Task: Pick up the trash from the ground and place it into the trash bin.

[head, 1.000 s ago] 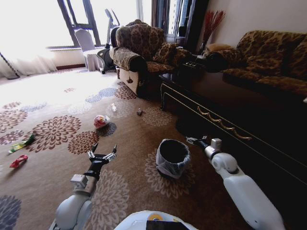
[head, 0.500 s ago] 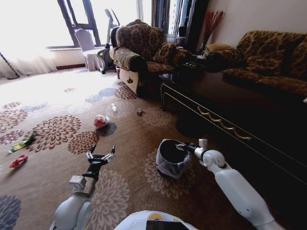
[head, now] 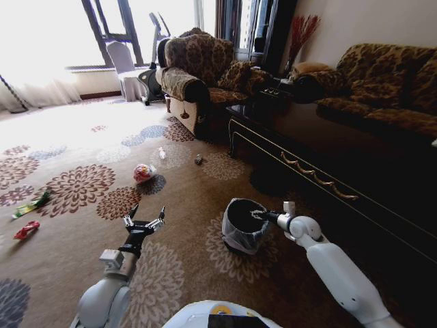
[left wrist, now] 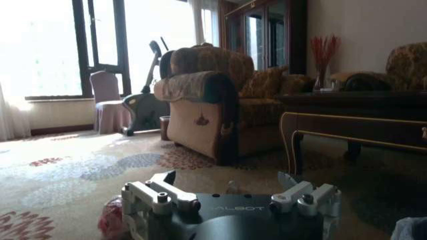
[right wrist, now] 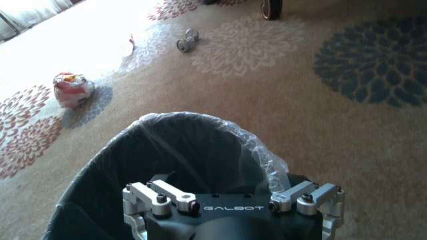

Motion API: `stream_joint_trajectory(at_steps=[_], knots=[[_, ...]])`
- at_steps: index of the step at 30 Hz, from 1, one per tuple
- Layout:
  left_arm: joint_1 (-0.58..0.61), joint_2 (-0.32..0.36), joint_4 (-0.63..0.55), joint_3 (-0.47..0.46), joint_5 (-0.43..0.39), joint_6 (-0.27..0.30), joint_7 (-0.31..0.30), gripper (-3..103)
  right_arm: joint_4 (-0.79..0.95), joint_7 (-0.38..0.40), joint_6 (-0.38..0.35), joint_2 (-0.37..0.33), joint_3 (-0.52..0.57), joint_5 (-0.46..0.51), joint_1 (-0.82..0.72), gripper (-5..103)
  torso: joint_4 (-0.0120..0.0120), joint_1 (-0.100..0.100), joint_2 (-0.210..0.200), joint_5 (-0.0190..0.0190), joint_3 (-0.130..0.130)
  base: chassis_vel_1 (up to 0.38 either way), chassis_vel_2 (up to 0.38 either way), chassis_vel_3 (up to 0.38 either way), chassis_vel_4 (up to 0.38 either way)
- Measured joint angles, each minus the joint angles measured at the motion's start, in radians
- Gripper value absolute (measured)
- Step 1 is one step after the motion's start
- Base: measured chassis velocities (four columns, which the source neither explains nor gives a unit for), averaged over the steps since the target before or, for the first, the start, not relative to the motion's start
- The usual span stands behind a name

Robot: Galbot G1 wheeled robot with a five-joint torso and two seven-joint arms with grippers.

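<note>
The trash bin (head: 240,229), a black bucket with a clear liner, stands on the carpet right of centre. My right gripper (head: 256,214) hangs open over its right rim, and the right wrist view looks down past that gripper (right wrist: 220,180) into the black bin (right wrist: 180,155). My left gripper (head: 143,222) is held open above the carpet, left of the bin, with nothing between its fingers (left wrist: 227,180). Trash lies farther off: a crumpled red-pink wrapper (head: 143,172) (right wrist: 72,89) (left wrist: 110,220), a small crushed silver-grey can (head: 198,159) (right wrist: 187,42), a green bit (head: 31,205) and a red bit (head: 26,229).
A dark low table (head: 328,157) runs along the right, close behind the bin. A patterned armchair (head: 198,75) and a sofa (head: 382,82) stand at the back. Open flowered carpet (head: 82,184) stretches to the left and centre.
My right gripper has swung left from beside the bin to over its right rim. The left arm has barely moved.
</note>
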Motion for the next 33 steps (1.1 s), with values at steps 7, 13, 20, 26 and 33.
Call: stream_joint_trajectory(at_steps=[7, 13, 20, 26, 33], knots=[[0.002, 0.001, -0.005, 0.004, 0.0, 0.0, 0.001, 100, -0.015, -0.001, -0.002, 0.006, 0.007, 0.021, 0.0, 100, 0.0001, 0.0, 0.0, -0.0001, 0.0, 0.0, 0.0, 0.0, 0.0], [0.002, -0.001, -0.005, 0.006, 0.002, 0.0, 0.002, 100, -0.01, 0.0, 0.002, 0.0, 0.011, 0.023, -0.012, 84, -0.0003, 0.0, 0.0, -0.0005, 0.0, 0.0, 0.0, 0.0, 0.0], [-0.002, -0.001, -0.005, 0.01, 0.003, 0.001, 0.002, 100, 0.006, 0.001, 0.003, -0.005, 0.011, 0.025, -0.023, 57, -0.0002, 0.0, 0.0, 0.0, 0.0, 0.0, 0.0, 0.0, 0.0], [-0.003, -0.003, -0.005, 0.01, 0.003, 0.001, 0.002, 100, 0.025, 0.001, 0.008, -0.005, 0.004, 0.023, -0.026, 35, 0.0, 0.0, 0.0, 0.0, 0.0, 0.0, 0.0, 0.0, 0.0], [-0.002, -0.003, -0.006, 0.01, 0.004, 0.003, 0.002, 100, 0.041, 0.001, 0.018, -0.003, 0.002, 0.02, -0.033, 12, 0.0003, 0.0, 0.0, 0.0006, 0.0, 0.0, 0.0, 0.0, 0.0]])
